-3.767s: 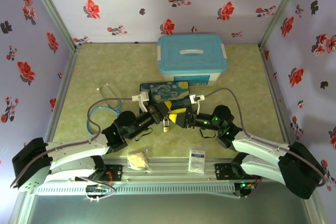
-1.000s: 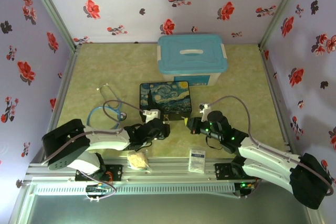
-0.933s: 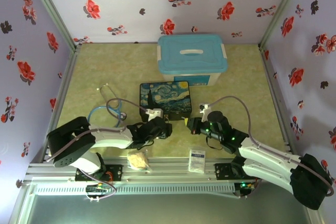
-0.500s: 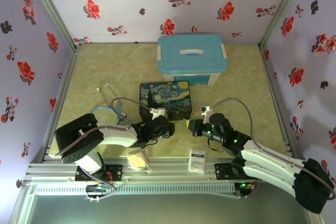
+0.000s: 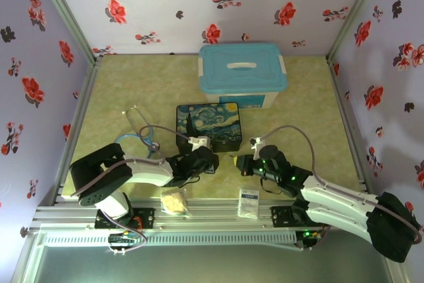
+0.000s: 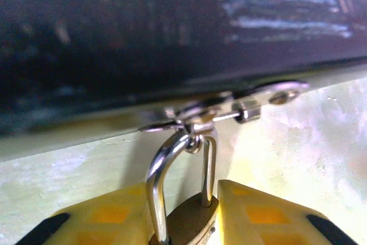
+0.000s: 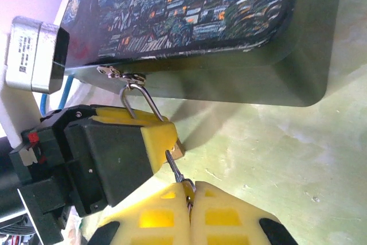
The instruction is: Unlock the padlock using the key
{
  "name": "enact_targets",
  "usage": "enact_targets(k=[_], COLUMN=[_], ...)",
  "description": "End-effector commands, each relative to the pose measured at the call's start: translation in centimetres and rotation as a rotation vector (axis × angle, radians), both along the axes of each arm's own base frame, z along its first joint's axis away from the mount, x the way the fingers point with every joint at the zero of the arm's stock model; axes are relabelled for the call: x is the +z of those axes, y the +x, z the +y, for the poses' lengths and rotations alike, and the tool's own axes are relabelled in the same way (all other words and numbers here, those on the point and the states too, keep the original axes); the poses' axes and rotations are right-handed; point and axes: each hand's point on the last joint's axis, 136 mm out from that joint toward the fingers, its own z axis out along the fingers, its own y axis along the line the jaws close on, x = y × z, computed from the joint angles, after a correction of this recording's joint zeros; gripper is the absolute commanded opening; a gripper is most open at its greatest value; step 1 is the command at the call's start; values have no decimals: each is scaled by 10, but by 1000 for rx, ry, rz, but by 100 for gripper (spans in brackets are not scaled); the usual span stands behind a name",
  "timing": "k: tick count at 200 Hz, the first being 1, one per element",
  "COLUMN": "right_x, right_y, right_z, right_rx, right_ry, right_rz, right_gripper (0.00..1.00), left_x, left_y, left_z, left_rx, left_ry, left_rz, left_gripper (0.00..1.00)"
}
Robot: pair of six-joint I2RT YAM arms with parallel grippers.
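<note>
Two tools face each other low over the desk (image 5: 132, 91) in the top view, left tool (image 5: 204, 161) and right tool (image 5: 238, 162) close together, just in front of the painted box (image 5: 209, 126). Padlock too small to resolve here.

Left wrist view: left tool (image 6: 187, 216) clenched on the padlock (image 6: 190, 226). Brass body sits between the yellow pads (image 6: 258, 216), and the silver shackle (image 6: 156, 167) points away toward the box wall. The shackle is looped through the box's latch.

Right wrist view: right tool (image 7: 189, 200) clenched on the key (image 7: 175, 170). The key is thin and dark, its long axis running up-left, tip at the padlock's (image 7: 179, 150) base.
</note>
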Motion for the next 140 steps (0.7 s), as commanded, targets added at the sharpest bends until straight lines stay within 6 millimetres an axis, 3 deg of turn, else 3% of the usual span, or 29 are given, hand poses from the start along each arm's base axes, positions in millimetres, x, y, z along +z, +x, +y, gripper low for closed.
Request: enact_targets(k=[1, 21, 38, 62, 140], right_x=[2, 0, 0, -4, -38], right_y=[3, 3, 2, 1, 0], right_z=[2, 4, 6, 7, -5], right_rx=[-25, -23, -21, -34, -224], right_ry=[27, 32, 38, 49, 55], right_rz=[-15, -10, -5, 20, 254], right_gripper=[0, 0, 0, 0, 0], left_x=[-4, -6, -6, -4, 31], left_y=[-3, -3, -3, -2, 0], left_z=[0, -2, -4, -4, -7], left_rx=[11, 13, 18, 33, 106], left_ry=[-9, -5, -21, -36, -247], left_rz=[0, 1, 1, 5, 9], left_gripper=[24, 25, 17, 16, 10])
